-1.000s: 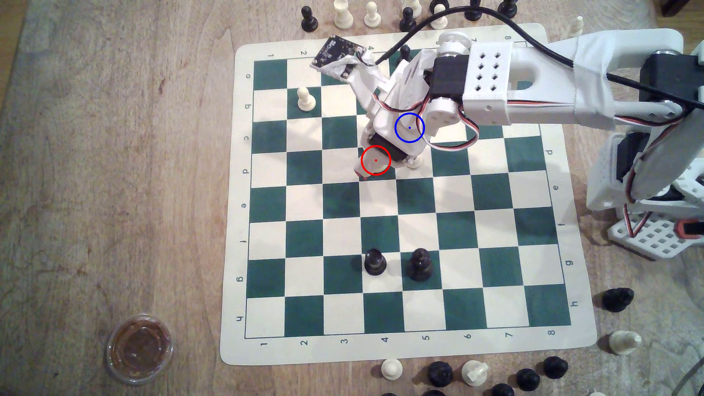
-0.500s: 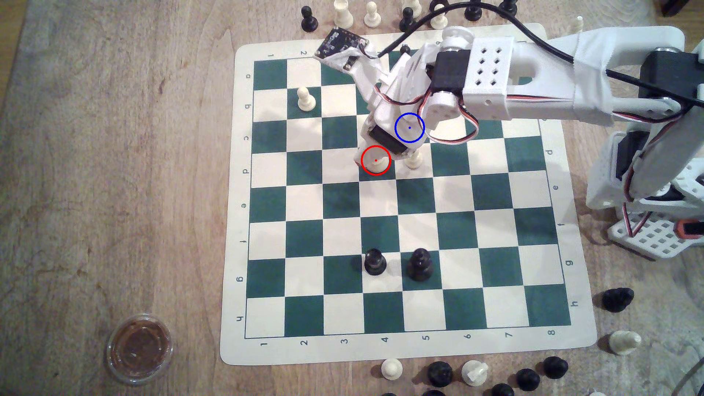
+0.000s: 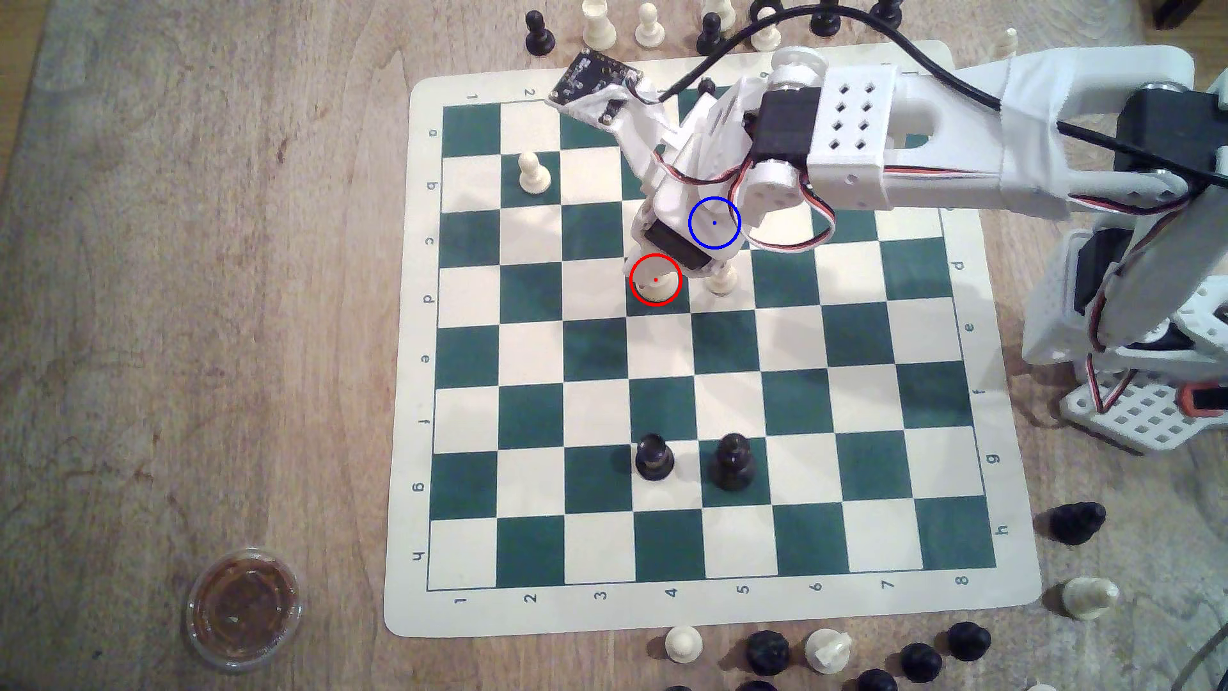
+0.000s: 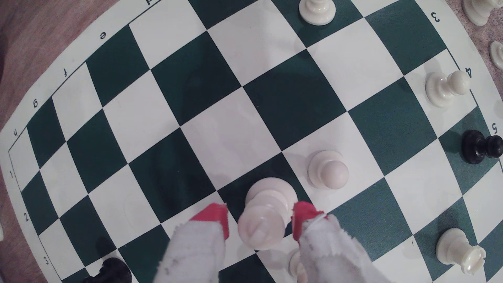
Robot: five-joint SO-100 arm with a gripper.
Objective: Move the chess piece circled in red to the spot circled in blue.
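Arm barely shifted vs. half a sec ago; gripper [image 4: 260,217] hangs spread either side of the white piece [image 4: 268,212], not touching. Piece stands on the red-ringed d4 square, blue spot [image 3: 714,223] one square diagonally far-right under the arm. Board [image 3: 731,618] edges read 1–8, a–h.

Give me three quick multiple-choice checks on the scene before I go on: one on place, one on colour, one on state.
1. The red-circled piece stands on:
A. a dark green square
B. a cream square
C. the bare wood

2. The gripper fingertips are:
A. black
B. red
C. blue

3. The gripper is:
A. shut on a black pawn
B. holding the piece above the board
C. open, one finger on each side of the piece

Answers:
1 A: the wrist view shows its round base on green.
2 B: both tips show red below the white wrapping.
3 C: a gap shows beside one finger, and the base sits on the board.
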